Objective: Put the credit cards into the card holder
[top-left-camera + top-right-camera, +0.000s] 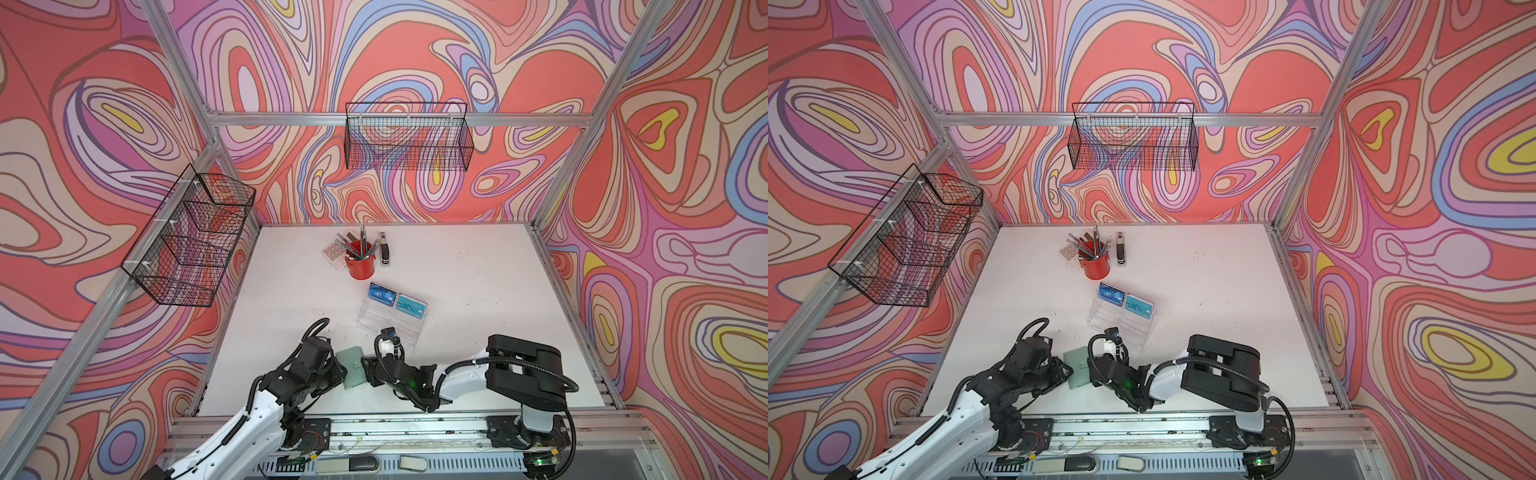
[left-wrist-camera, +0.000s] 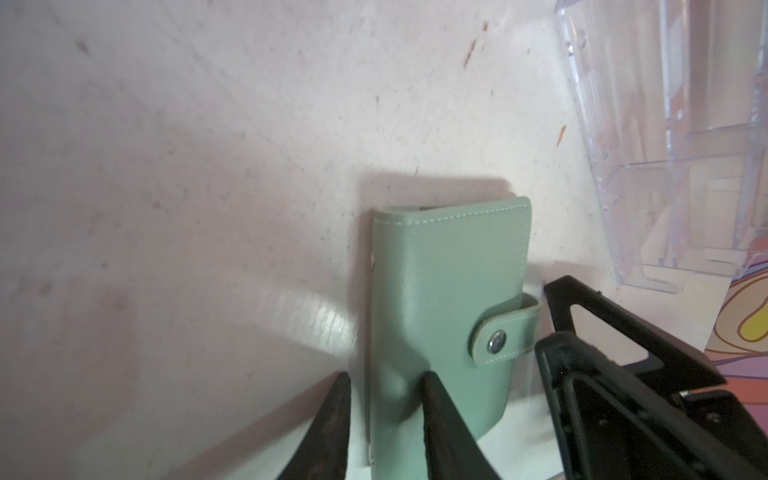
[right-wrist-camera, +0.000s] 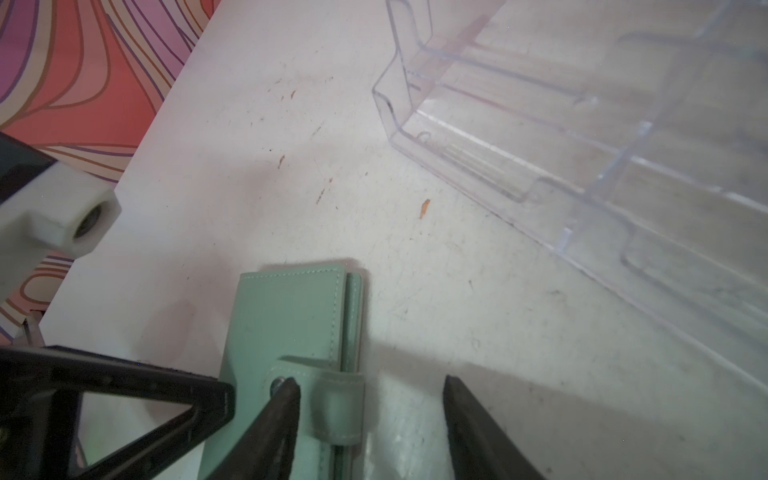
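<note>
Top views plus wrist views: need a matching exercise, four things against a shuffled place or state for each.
Things
1. sage-green leather-like card holder
2. blue plastic VIP card
3. red cylindrical cup
4. right end effector

Places or states
A. full of pens, at the far side of the white table
B. open, one finger by the snap button
C. standing in the clear tiered acrylic stand
D. lying shut, strap snapped

Pairs: 1-D, 2-C, 3-A, 4-B
</note>
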